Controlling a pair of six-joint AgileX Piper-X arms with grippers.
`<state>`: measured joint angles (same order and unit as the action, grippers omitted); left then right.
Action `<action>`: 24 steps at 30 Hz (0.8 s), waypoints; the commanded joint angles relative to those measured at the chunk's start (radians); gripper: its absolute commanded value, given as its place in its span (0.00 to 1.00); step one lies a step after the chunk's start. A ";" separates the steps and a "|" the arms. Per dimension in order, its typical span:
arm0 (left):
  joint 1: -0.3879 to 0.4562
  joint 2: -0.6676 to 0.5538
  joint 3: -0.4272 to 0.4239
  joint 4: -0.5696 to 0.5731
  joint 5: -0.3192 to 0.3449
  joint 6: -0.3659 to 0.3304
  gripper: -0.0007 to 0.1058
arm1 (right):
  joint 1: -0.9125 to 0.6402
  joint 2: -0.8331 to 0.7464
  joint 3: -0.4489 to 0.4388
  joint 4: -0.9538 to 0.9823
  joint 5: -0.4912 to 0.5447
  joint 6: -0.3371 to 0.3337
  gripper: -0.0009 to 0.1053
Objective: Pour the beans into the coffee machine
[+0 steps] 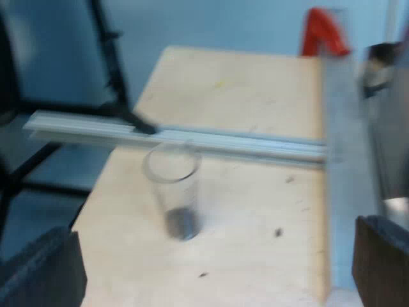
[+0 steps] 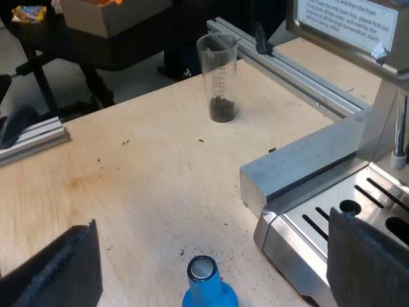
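A clear measuring glass (image 1: 172, 192) stands upright on the wooden table (image 1: 249, 217) with a small heap of dark beans at its bottom. My left gripper (image 1: 217, 268) is open, well short of the glass, its two dark fingers (image 1: 41, 272) wide apart with nothing between them. In the right wrist view the same measuring glass (image 2: 220, 77) stands near an aluminium rail (image 2: 300, 77), beyond the espresso machine (image 2: 332, 192). My right gripper (image 2: 217, 268) is open above the table beside the machine's drip tray, with a blue tamper (image 2: 206, 288) standing between its fingers (image 2: 57, 272), untouched.
An aluminium rail (image 1: 192, 137) crosses the table just behind the glass. A red-ended handle (image 1: 323, 32) shows beyond the machine's metal side (image 1: 342, 166). Black stand legs (image 1: 108, 64) rise past the table edge. A few stray beans (image 2: 201, 141) lie on the wood.
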<state>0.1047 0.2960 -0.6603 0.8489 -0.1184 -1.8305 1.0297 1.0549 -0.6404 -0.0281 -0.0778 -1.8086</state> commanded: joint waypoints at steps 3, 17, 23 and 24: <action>0.128 0.030 0.038 -0.057 0.067 0.013 0.81 | 0.001 0.004 -0.003 -0.031 0.000 0.002 0.71; 0.254 0.080 0.238 -0.250 0.152 0.155 0.81 | 0.001 0.004 -0.003 -0.049 0.000 0.002 0.71; 0.254 0.080 0.395 -0.503 0.159 0.155 0.81 | 0.001 0.004 -0.003 -0.049 0.000 0.002 0.71; 0.254 0.080 0.404 -0.526 0.157 0.151 0.81 | 0.001 0.004 -0.003 -0.049 0.000 0.002 0.71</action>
<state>0.3591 0.3734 -0.2609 0.3894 0.0399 -1.6751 1.0297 1.0638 -0.6404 -0.0644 -0.0778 -1.8025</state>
